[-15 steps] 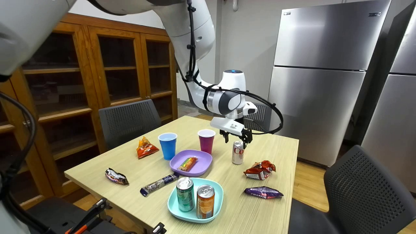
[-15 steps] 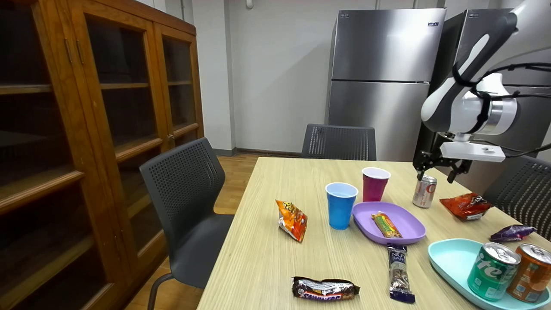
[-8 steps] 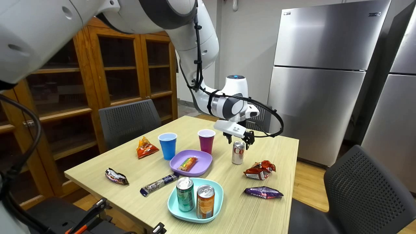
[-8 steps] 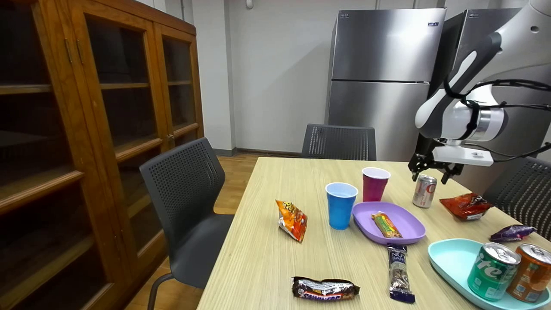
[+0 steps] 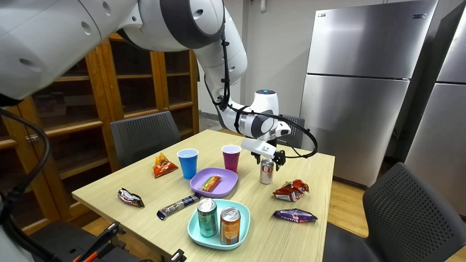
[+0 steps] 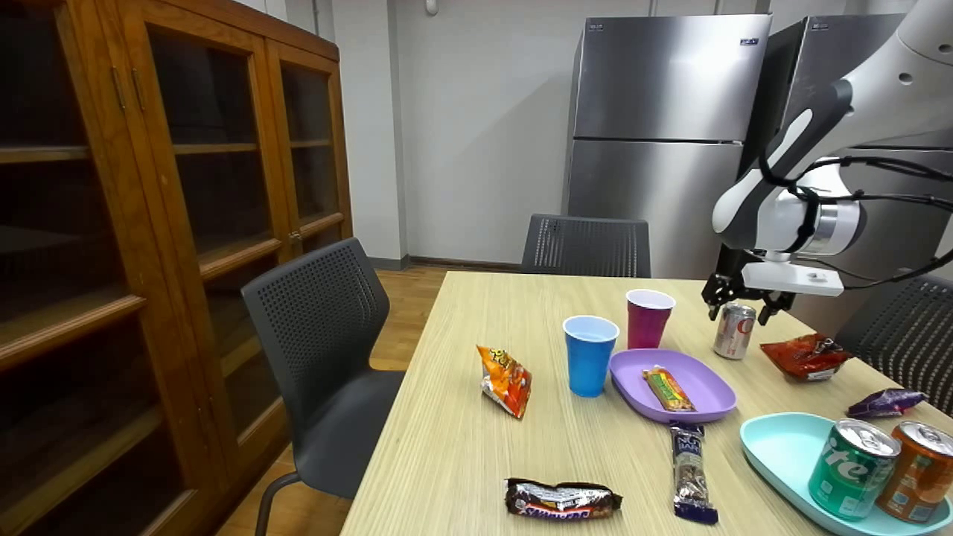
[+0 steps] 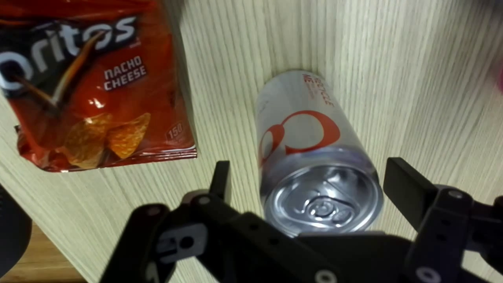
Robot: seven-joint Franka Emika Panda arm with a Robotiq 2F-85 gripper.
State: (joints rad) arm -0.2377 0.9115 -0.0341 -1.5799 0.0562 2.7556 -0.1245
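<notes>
A silver soda can with red lettering (image 7: 306,129) stands upright on the wooden table, seen in both exterior views. My gripper (image 7: 309,173) is open around the can's top, one finger on either side. Table surface shows between the left finger (image 7: 221,179) and the can, while the right finger (image 7: 408,192) looks closer to the rim. In an exterior view the gripper (image 5: 268,164) hangs low over the can (image 5: 266,174), fingertips about level with its upper part. Beside the can lies a red Doritos bag (image 7: 98,86).
A magenta cup (image 6: 646,327) and blue cup (image 6: 588,365) stand near a purple plate (image 6: 718,380) bearing a wrapped bar. A teal plate (image 5: 196,227) holds green and orange cans. A purple-wrapped snack (image 5: 295,215) and other snacks lie around; chairs surround the table.
The arm has come down, lowering the open gripper from above the can until its fingers flank the can's top. It also shifted slightly sideways. The can and other objects have stayed put.
</notes>
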